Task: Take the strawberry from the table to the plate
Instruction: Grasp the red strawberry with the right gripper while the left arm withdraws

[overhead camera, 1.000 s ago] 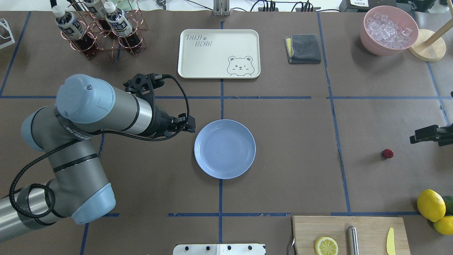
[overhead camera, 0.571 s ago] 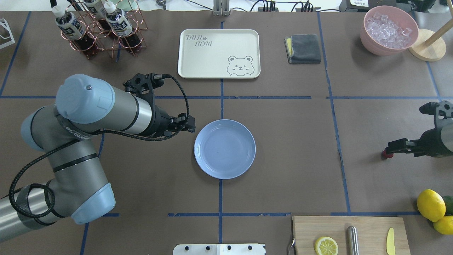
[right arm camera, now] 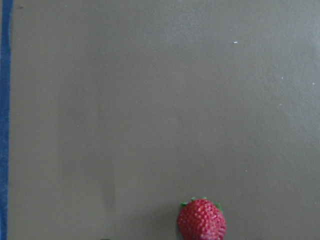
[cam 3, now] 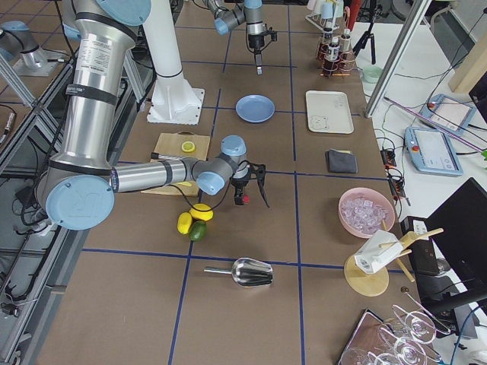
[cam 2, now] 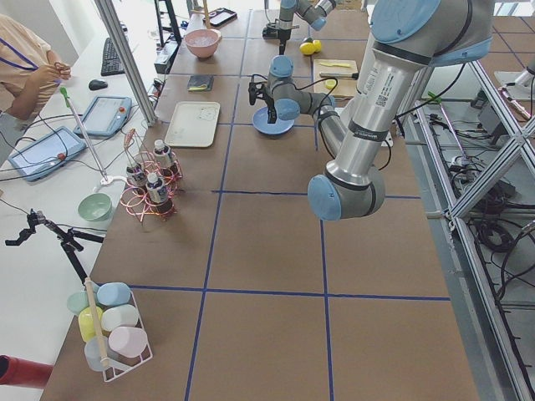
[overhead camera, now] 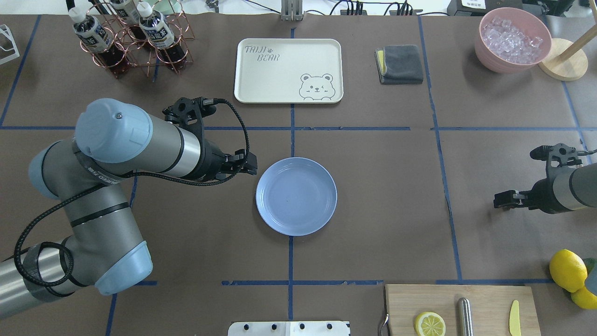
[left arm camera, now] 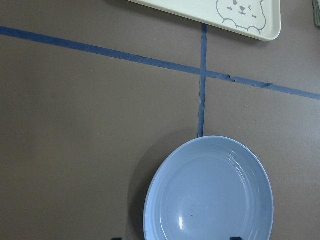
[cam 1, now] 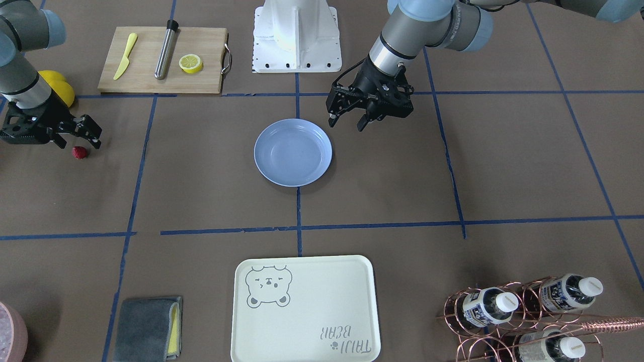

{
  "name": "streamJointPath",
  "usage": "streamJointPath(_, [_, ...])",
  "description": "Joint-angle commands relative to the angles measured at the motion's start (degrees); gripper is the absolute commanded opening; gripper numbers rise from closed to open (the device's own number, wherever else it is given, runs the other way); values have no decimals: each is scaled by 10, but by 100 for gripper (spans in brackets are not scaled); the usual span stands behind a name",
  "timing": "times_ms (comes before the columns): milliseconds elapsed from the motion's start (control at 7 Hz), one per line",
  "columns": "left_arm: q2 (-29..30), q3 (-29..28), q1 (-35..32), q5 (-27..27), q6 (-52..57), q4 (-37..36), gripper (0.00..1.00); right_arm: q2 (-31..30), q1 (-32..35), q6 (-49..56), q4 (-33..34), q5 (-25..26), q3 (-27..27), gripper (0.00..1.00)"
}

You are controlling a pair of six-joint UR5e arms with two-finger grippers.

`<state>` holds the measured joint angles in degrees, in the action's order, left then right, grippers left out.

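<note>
The strawberry (cam 1: pixel 78 152) sat on the worktop (cam 1: pixel 201 166) at the far left of the front view, with the right hand (cam 1: pixel 79 144) spread right over it. On the wrist cam its leafy end pointed up-frame, long axis vertical, tip cropped. Only brown paper and one tape line (cam 1: pixel 143 151) lay between it and the plate (cam 1: pixel 293 173). The left hand (cam 1: pixel 346 124) was spread too, by the plate's upper-right rim.

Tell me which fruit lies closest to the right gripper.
The small red strawberry, just beneath the right gripper; the yellow lemons sit farther off.

The strawberry (right arm camera: pixel 201 220) is red with green tips, the plate (overhead camera: pixel 296 196) pale blue, the table (overhead camera: pixel 387 196) brown with blue grid lines, the tray (overhead camera: pixel 288 70) cream with a grey bear.
</note>
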<state>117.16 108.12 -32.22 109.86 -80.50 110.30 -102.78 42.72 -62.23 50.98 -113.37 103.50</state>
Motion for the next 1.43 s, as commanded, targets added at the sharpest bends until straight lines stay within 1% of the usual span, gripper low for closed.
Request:
streamJointPath(0, [0, 1, 0, 0, 0, 0, 77, 1, -1, -5, 0, 11, -5, 52])
streamJointPath(143, [0, 1, 0, 0, 0, 0, 77, 1, -1, -6, 0, 17, -5, 28])
streamJointPath(286, [-2, 1, 0, 0, 0, 0, 78, 1, -1, -6, 0, 17, -11, 26])
streamJointPath(429, [-4, 2, 0, -1, 0, 0, 78, 1, -1, -6, 0, 17, -11, 19])
streamJointPath(571, [-4, 2, 0, 0, 0, 0, 78, 1, -1, -6, 0, 17, -11, 0])
streamJointPath(714, [-4, 2, 0, 0, 0, 0, 79, 2, 0, -6, 0, 15, -2, 0])
streamJointPath(1000, [-4, 16, -3, 0, 1, 0, 78, 2, 2, -14, 8, 11, 54, 0])
streamJointPath(1143, [-29, 33, -15, 3, 7, 1, 78, 4, 0, -39, 8, 11, 73, 0])
streamJointPath(1286, [-51, 47, -34, 4, 41, 1, 78, 36, 0, -93, 10, 10, 81, 0])
